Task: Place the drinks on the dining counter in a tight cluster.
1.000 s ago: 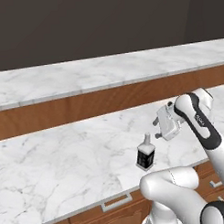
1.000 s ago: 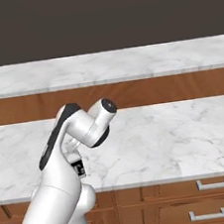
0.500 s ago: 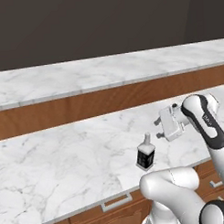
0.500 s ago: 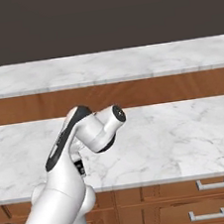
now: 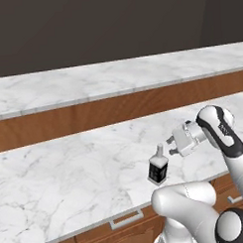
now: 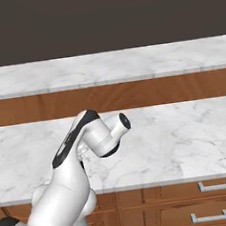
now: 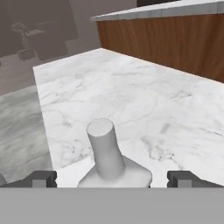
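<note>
Bottle, small, dark and square, stands upright on the near marble bench, close to its front edge, with the hand just beside its pale neck at about two o'clock in the left base view. In the hand view the neck and cap rise midway between the two dark fingertips, which stand wide apart and touch nothing. To grasp well, I judge the hand should ease forward until the neck sits deep between the fingers, stay centred, then close gently so the bottle does not tip. The dining bench, at twelve o'clock, rises directly behind the near one.
</note>
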